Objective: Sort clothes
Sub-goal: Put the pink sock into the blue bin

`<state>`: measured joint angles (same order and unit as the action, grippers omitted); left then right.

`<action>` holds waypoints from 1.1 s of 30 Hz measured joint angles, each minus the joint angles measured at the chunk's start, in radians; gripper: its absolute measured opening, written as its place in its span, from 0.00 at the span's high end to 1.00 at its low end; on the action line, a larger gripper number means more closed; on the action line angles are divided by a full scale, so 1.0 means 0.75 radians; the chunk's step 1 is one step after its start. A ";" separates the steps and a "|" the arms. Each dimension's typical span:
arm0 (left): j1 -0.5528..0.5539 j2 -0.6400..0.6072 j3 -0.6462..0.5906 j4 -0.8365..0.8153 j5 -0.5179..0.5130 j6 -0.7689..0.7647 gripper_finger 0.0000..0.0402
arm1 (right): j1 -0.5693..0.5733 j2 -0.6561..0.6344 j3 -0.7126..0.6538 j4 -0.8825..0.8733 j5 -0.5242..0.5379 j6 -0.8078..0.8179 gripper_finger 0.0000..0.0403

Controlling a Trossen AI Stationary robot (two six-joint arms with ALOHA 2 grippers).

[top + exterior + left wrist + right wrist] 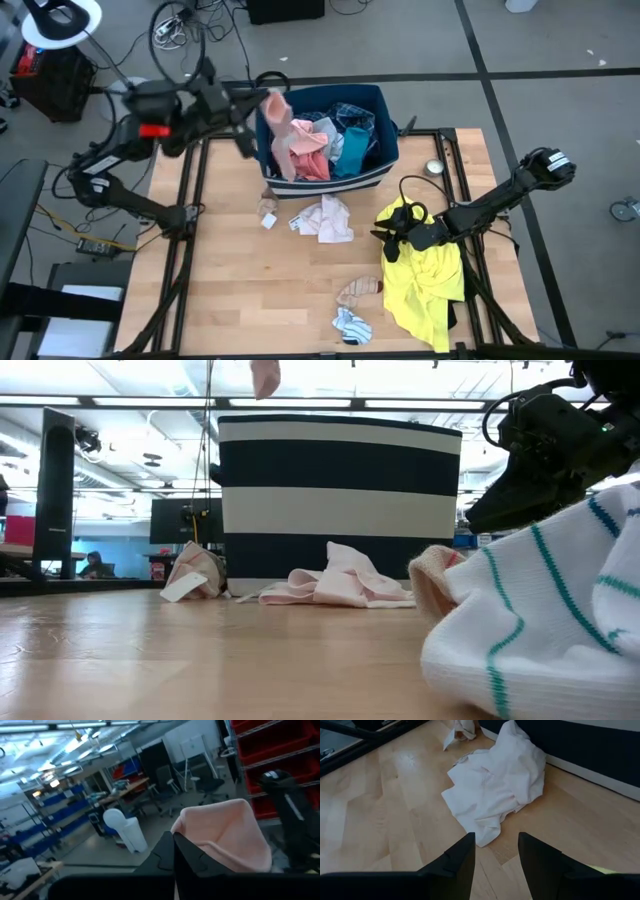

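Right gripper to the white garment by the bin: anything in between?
Nothing visible. The right gripper is open and aimed at the white garment, with only bare table between them. The yellow shirt lies under the arm, not ahead of it. The left gripper holds a pink piece over the bin.

Pink piece [277, 108] aloft; yellow shirt [425, 275] crumpled

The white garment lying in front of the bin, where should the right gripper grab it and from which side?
Grip the raised, bunched fold near the middle of the white garment, coming straight down from above. It lies crumpled on the table, so its ridges give the open right gripper something to pinch.
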<state>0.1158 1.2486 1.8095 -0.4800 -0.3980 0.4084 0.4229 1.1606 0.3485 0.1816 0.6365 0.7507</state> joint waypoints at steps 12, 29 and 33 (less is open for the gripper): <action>0.250 0.204 -0.001 -0.051 0.253 -0.068 1.00 | 0.000 0.000 0.000 -0.005 0.003 -0.003 0.63; 0.418 0.844 -0.003 -0.225 0.378 -0.414 0.99 | 0.000 0.000 0.000 -0.006 0.005 -0.003 0.63; 0.433 0.998 -0.002 -0.219 0.447 -0.496 0.95 | -0.001 0.000 0.000 -0.009 0.005 -0.003 0.63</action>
<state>0.4404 1.9969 1.8084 -0.6441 -0.0631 0.0368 0.4225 1.1606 0.3485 0.1745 0.6399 0.7483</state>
